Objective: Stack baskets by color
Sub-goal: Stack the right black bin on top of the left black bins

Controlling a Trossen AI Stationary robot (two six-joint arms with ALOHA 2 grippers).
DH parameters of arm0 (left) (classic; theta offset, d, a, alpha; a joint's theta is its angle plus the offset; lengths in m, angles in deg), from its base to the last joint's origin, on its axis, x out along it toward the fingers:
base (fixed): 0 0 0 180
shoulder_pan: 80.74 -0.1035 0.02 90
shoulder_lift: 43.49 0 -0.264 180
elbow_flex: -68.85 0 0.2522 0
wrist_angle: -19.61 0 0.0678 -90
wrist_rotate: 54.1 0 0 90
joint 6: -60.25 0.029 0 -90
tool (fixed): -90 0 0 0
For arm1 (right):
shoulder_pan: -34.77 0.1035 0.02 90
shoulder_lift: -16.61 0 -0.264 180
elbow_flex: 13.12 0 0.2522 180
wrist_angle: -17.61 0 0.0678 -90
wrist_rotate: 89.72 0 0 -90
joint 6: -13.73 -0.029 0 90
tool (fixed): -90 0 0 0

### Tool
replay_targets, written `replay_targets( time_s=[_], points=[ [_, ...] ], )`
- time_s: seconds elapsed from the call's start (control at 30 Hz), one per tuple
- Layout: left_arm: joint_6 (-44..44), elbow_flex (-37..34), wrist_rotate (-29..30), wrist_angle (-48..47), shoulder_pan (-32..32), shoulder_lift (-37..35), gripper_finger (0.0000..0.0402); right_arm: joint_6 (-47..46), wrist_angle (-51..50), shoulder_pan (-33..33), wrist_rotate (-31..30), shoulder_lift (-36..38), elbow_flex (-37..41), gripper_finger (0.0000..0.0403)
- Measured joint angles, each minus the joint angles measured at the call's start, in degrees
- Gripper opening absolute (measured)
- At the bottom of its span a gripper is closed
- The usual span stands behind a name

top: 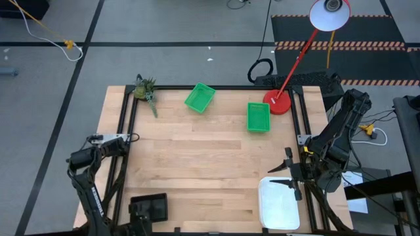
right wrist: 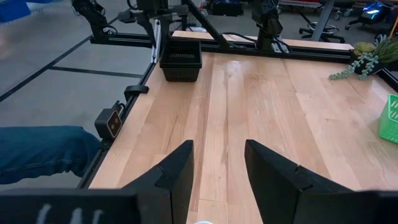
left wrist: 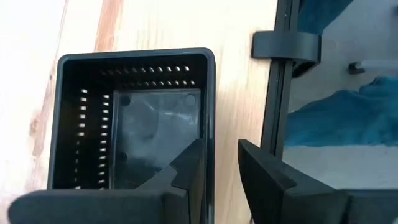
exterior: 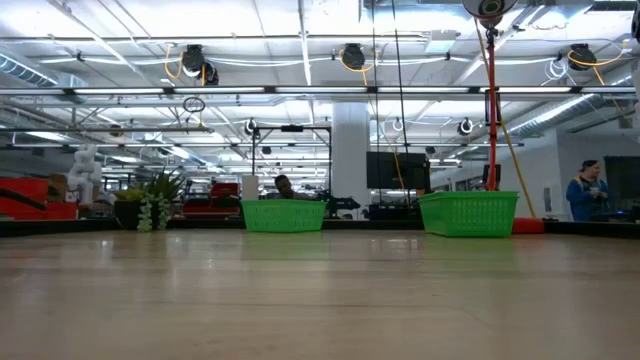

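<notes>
A black basket (left wrist: 134,118) stands on its base at the table's near left corner (top: 149,206). My left gripper (left wrist: 221,168) reaches down over the basket's side wall (left wrist: 209,112) and is open, with one finger inside the basket and one outside. Two green baskets (top: 199,97) (top: 258,117) rest on the far part of the table, apart from each other. A white basket (top: 279,203) lies at the near right. Just beyond the white basket's far side, my right gripper (right wrist: 217,168) hovers open and holds nothing. My left gripper comes steeply from above and stands astride the black basket's side wall (left wrist: 209,143). Bare table shows between the wall and the outer finger (left wrist: 261,168). The inner finger (left wrist: 186,165) lies close along the wall's inside; whether it touches I cannot tell. The basket stays flat on the table.
A small plant (top: 146,90) lies at the far left corner and a red lamp base (top: 278,103) stands at the far right. A black frame rail (top: 125,131) runs around the table. A person's leg in jeans (right wrist: 37,152) is beside the table's near edge.
</notes>
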Motion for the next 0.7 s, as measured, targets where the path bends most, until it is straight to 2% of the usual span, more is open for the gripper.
replay_targets(
  time_s=[0.23, 0.4, 0.47, 0.6, 0.7],
  points=[
    [-0.83, 0.00, 0.38, -0.29, 0.00, -0.41, 0.0117, -0.02, 0.00, 0.00, 0.04, 0.00, 0.00, 0.0139],
    [-3.07, 0.02, 5.92, -2.75, -1.94, -2.41, 0.0122, 0.48, -0.02, 0.00, 0.08, 0.00, 0.02, 0.0139],
    [-5.06, 0.04, 6.45, -5.73, -4.20, -2.49, 0.0122, 1.63, -0.02, 0.00, 0.04, 0.00, 0.02, 0.0139],
    [-6.68, -0.16, 2.78, -15.40, -9.20, -2.16, 0.0122, 5.53, 0.02, -0.49, -0.02, -0.02, 0.02, 0.0139],
    [-5.91, -0.82, 3.78, -20.87, -12.73, -2.16, 0.0122, 10.02, 0.31, -1.71, -0.19, -0.02, 0.02, 0.0139]
  ],
)
